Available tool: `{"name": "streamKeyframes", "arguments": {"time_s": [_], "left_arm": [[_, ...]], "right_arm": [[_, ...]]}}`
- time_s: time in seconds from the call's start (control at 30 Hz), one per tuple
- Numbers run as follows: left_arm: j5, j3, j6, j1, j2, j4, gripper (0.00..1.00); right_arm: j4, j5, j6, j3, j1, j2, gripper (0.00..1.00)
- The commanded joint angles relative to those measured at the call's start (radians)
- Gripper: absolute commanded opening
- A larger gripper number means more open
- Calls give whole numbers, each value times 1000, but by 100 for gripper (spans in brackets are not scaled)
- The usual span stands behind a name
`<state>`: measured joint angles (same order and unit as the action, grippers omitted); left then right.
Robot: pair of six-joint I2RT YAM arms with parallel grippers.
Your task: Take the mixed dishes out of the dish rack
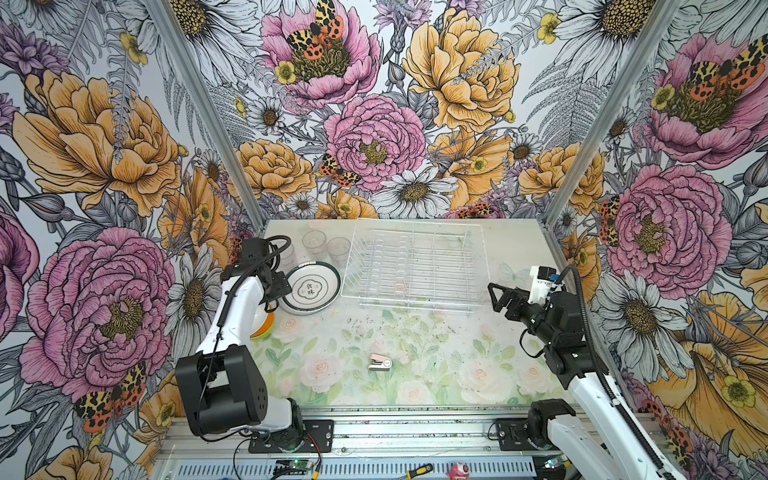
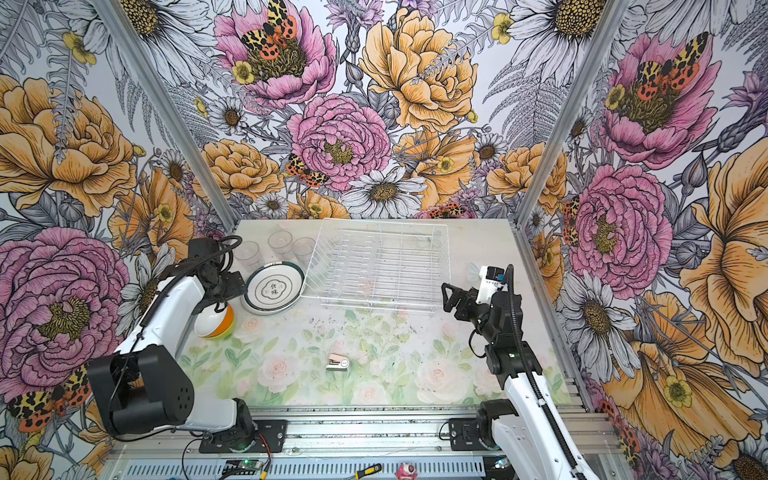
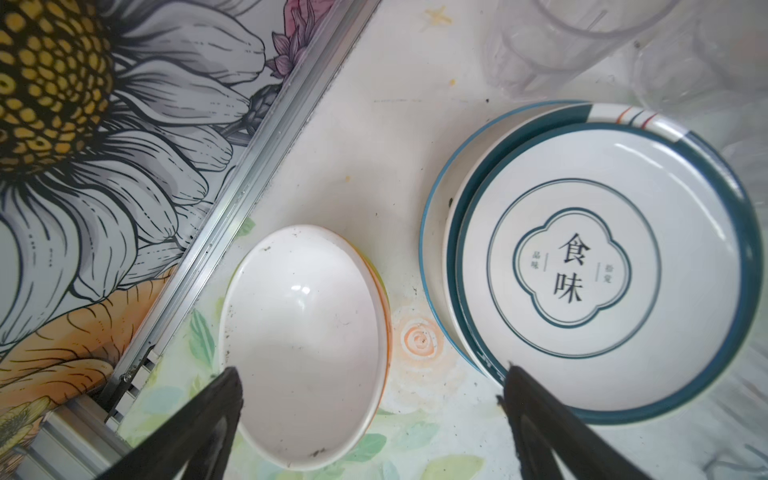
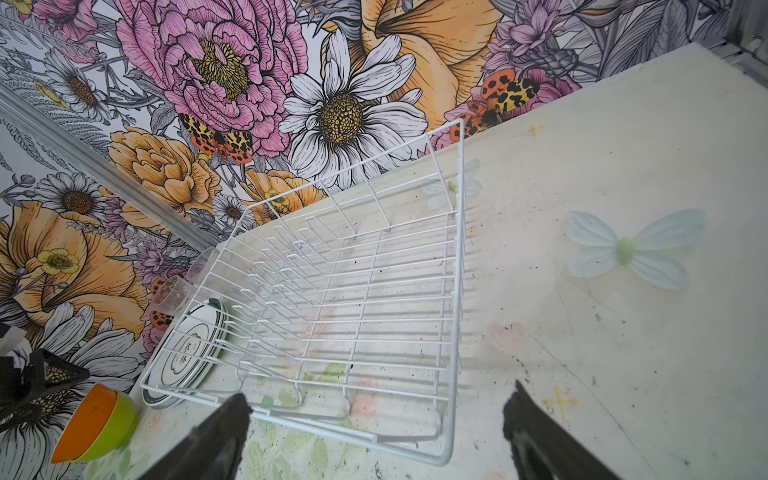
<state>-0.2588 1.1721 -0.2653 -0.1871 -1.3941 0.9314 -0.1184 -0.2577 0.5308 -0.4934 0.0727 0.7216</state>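
Note:
The white wire dish rack stands at the back middle with nothing in it. Left of it lies a stack of teal-rimmed plates. Clear tumblers stand behind the plates. The orange bowl sits nested in the lime-green bowl at the left, partly under my left arm. My left gripper hangs open above the bowls, holding nothing. My right gripper is open and empty by the rack's near right corner.
A small pink-white stapler-like object lies on the floral mat in front of the rack. Flowered walls with metal corner posts close in the table at the left, back and right.

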Motion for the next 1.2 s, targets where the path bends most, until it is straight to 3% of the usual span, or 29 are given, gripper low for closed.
{"name": "streamKeyframes", "arguments": {"time_s": [0.0, 0.2, 0.33, 0.43, 0.7, 0.8, 0.97, 1.03, 1.17], "left_arm": [[41, 27, -20, 47, 78, -12, 99], [-20, 3, -120, 238, 209, -111, 99], [-88, -145, -174, 368, 273, -369, 99], [-97, -253, -184, 400, 284, -570, 99], [-147, -455, 15, 393, 268, -930, 99], [-80, -529, 45, 353, 238, -1063, 99], [42, -564, 20, 283, 193, -1137, 99], [103, -593, 70, 273, 196, -1190, 99], [97, -731, 186, 269, 216, -1436, 99]], "right_arm": [[23, 95, -5, 14, 1, 4, 97], [24, 197, 0, 30, -2, 12, 96], [47, 338, -35, 68, -5, -10, 96], [121, 437, -81, 126, -4, -39, 96], [305, 580, -139, 257, -4, -120, 95], [353, 598, -166, 271, -5, -119, 95], [394, 649, -217, 274, -8, -94, 96], [419, 672, -233, 279, -16, -63, 96], [482, 685, -230, 279, -31, 33, 96]]}}
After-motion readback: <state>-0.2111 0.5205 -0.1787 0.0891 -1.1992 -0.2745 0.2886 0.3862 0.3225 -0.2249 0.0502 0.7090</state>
